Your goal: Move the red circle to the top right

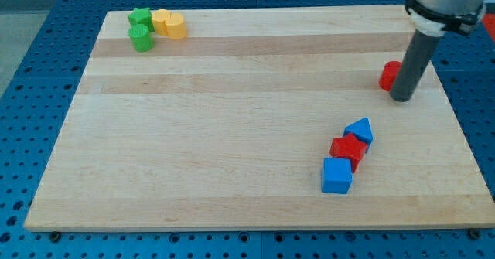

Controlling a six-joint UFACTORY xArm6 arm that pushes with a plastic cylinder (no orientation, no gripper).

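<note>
The red circle (389,75) lies near the board's right edge, in the upper right part of the view, partly hidden behind my rod. My tip (402,98) rests on the board just to the right of and slightly below the red circle, touching or almost touching it. A red star (348,149) sits lower down, between a blue triangle (360,130) and a blue cube (336,175).
At the view's top left a green star (140,16), a green cylinder (141,37), a yellow block (160,19) and a yellow hexagon (175,26) are clustered. The wooden board (232,127) lies on a blue perforated table.
</note>
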